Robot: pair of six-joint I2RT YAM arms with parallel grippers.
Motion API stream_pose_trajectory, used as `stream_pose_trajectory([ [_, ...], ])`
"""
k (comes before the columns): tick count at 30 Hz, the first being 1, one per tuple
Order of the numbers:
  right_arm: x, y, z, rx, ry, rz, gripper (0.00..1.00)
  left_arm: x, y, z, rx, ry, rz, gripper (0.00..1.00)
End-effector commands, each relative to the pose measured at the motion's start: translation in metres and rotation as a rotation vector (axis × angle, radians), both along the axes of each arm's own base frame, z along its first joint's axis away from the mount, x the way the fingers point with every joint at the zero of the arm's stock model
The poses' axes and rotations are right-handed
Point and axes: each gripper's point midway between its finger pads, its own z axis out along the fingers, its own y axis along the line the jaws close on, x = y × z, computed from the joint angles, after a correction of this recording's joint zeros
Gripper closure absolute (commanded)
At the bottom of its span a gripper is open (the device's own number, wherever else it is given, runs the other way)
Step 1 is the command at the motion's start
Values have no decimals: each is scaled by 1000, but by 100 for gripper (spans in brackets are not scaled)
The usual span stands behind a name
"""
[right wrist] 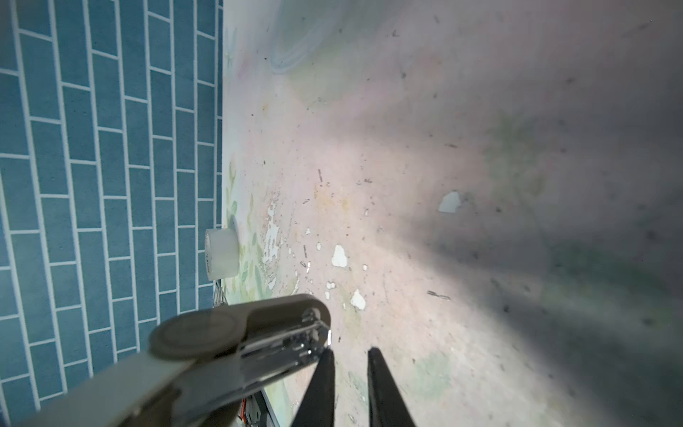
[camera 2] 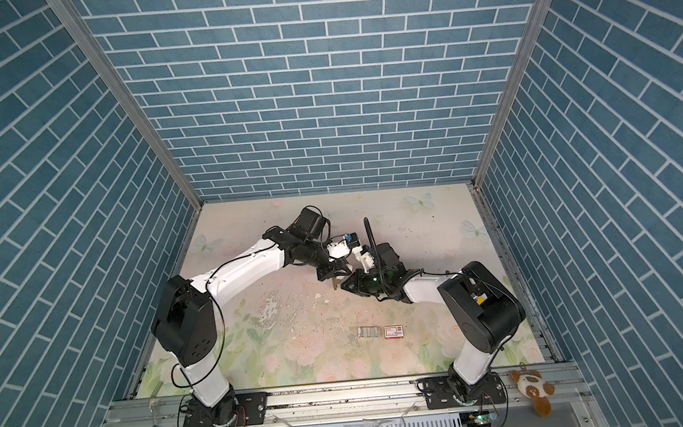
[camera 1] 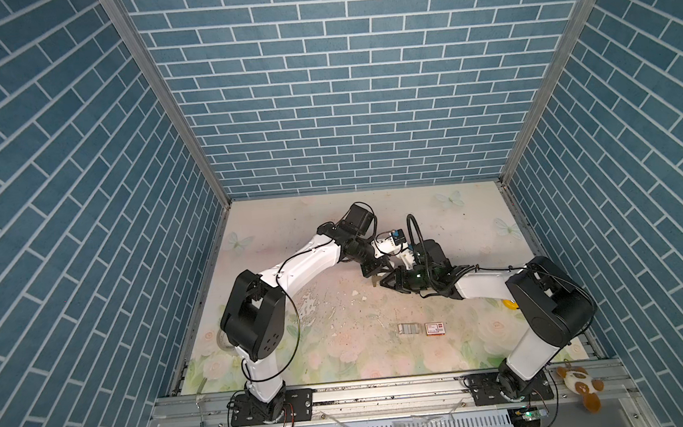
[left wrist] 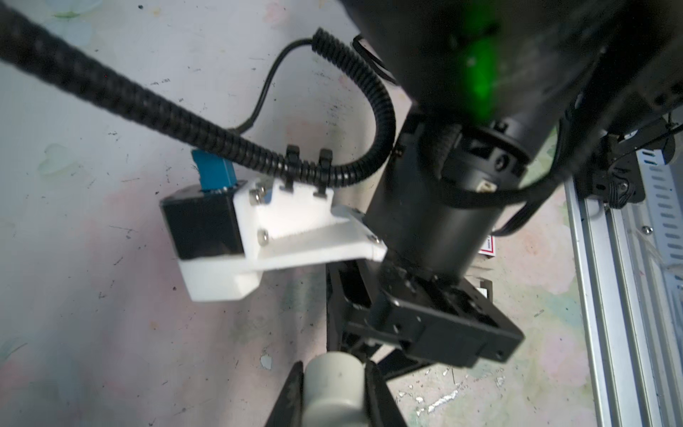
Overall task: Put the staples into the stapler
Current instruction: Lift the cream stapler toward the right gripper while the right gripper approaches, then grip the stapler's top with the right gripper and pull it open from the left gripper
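**Floral worktop (camera 1: 339, 306): stapler (right wrist: 236, 351) gripped**

Left gripper (left wrist: 334, 369) fingers pinch the grey stapler. Right gripper (right wrist: 350, 355) fingers, slightly spread and empty, sit just beside its metal nose. Staples (camera 1: 408, 328) lie well apart, beside a red-and-white box (camera 1: 435, 328).

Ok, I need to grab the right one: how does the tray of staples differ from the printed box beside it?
The tray of staples shows rows of silver-grey metal strips; the printed box shows a white face with red print. In both top views the tray lies to the left, the box to the right. Both are small rectangles of similar size, lying flat on the table.
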Motion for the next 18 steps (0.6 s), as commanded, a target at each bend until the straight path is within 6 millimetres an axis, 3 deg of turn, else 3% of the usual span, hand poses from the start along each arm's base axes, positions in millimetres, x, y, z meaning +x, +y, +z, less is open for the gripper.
stream_pose_trajectory([
  [1, -1, 8, 5, 43, 0, 13, 80, 4, -14, 19, -80, 2, 9, 100],
  [7, -7, -21, -13, -88, -2, -66, 72, 11, -7, 22, -98, 23, 23, 100],
  [10, -10, -39, -8, -109, -46, -104, 62, 17, 1, 31, -143, 100, 22, 100],
  [13, -16, -43, 15, -56, -141, -81, 46, 16, 7, 41, -199, 232, -17, 100],
  [18, -23, -45, 55, 14, -287, -21, 39, 3, 10, 52, -239, 429, -108, 100],
])
